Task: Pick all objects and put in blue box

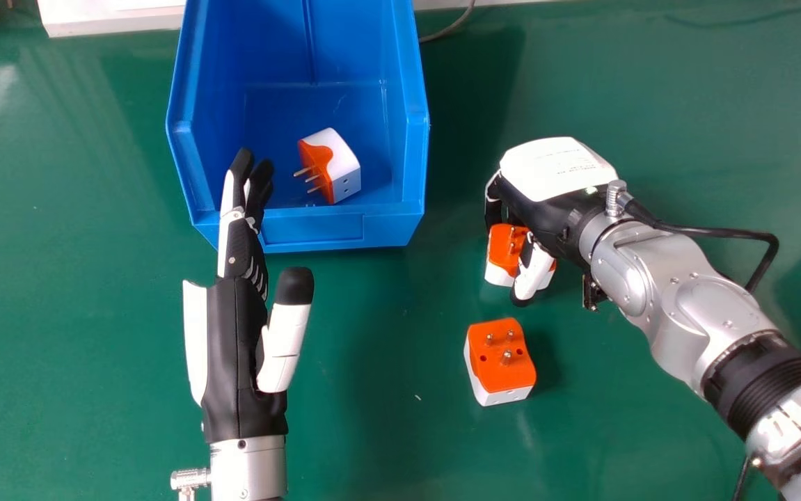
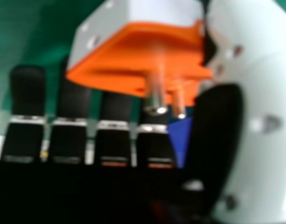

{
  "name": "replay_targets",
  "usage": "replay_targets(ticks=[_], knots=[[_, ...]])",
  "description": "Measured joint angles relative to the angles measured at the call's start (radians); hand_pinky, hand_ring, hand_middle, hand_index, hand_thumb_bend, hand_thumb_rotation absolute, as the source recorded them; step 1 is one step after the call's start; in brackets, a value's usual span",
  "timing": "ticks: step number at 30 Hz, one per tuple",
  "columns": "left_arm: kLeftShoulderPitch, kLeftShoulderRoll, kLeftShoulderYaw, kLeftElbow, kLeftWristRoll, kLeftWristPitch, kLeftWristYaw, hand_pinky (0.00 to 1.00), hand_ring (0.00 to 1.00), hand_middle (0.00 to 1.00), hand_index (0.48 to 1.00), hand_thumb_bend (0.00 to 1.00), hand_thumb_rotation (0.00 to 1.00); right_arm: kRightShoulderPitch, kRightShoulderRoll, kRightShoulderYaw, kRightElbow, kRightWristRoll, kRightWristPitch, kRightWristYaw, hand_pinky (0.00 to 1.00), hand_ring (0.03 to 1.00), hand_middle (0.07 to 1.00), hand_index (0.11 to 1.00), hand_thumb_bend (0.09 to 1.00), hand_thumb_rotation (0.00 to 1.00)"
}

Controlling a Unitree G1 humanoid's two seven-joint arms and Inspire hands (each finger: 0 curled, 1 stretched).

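One boxy adapter point(image 1: 344, 165), metal-pronged, inside glossy blue box point(image 1: 313, 229).

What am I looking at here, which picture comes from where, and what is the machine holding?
This is a human-shaped robot. The head view looks down from its head; the right hand view comes from a camera at that hand. On the green table stands a blue box with a plug adapter inside. Another adapter lies outside it, pins up. The right hand has its fingers and thumb around a third adapter; whether it is lifted, I cannot tell. The left hand is open, fingers pointing towards the box.
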Motion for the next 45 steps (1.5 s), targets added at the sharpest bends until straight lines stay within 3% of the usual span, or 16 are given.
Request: replay_targets(ticks=[12, 27, 45], knots=[[0.001, 0.000, 0.000, 0.000, -0.001, 0.000, -0.004, 0.99, 0.95, 0.95, 0.952, 0.92, 0.95, 0.004, 0.004, -0.018, 0.000, 0.007, -0.003, -0.002, 0.35, 0.391, 0.518, 0.543, 0.512, 0.00], [0.006, 0.000, 0.000, -0.008, 0.001, 0.001, -0.004, 0.99, 0.95, 0.95, 0.953, 0.92, 0.95, 0.103, -0.049, -0.226, -0.061, 0.235, -0.134, -0.005, 0.34, 0.409, 0.517, 0.500, 0.508, 0.00], [0.009, 0.000, 0.000, -0.009, 0.000, 0.001, -0.006, 0.99, 0.95, 0.95, 0.955, 0.92, 0.95, 0.126, -0.065, -0.240, -0.106, 0.231, -0.135, -0.005, 0.32, 0.424, 0.521, 0.496, 0.498, 0.00]])
